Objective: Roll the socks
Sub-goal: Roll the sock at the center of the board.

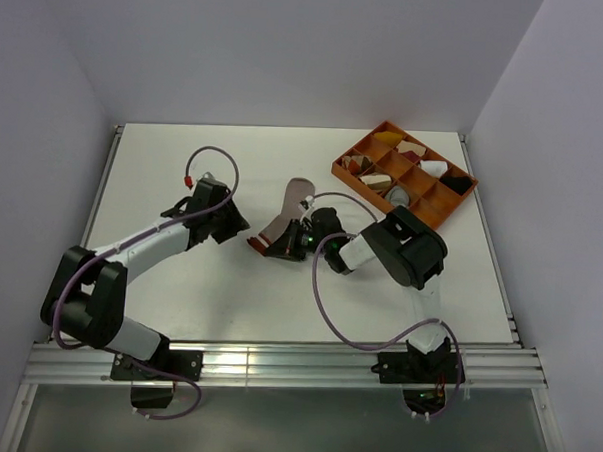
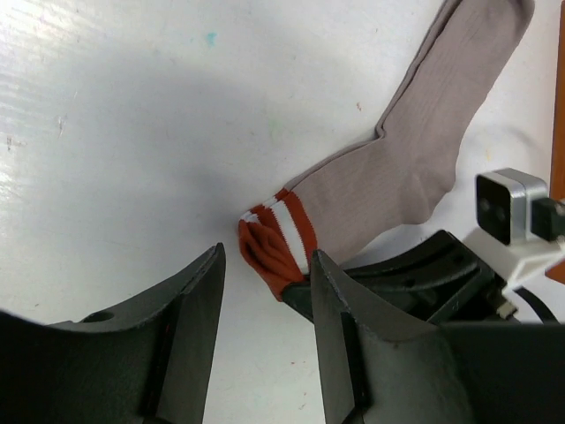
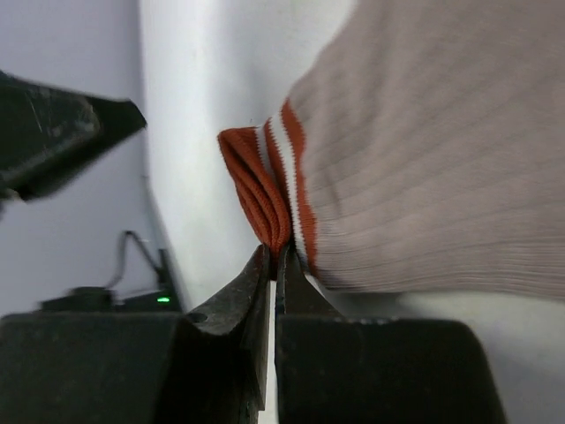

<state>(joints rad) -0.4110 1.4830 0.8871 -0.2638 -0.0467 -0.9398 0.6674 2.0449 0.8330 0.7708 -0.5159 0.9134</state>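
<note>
Near the middle of the white surface [image 1: 184,171] lies a pinkish-tan knit ankle sock [image 1: 285,217] with red and white stripes at its cuff. It lies flat and stretched out, toe toward the far edge and cuff toward the arms. The red edge of the cuff is bunched into a small fold.

The right claw [image 3: 274,256] is clenched on that fold: its two dark fingers are pressed together with the red knit pinched between their tips, low against the surface. The rest of the sock [image 3: 441,177] spreads away from the tips.

The left claw [image 2: 267,256] is released, its black fingers standing well apart with nothing between them. It hovers just beside the cuff, on the sock's [image 2: 397,168] left; whether its nearer finger touches the red fold cannot be told.

At the far right of the surface sits an orange divided plastic tray [image 1: 443,200], well apart from the sock, with small cloth bundles in several compartments.
</note>
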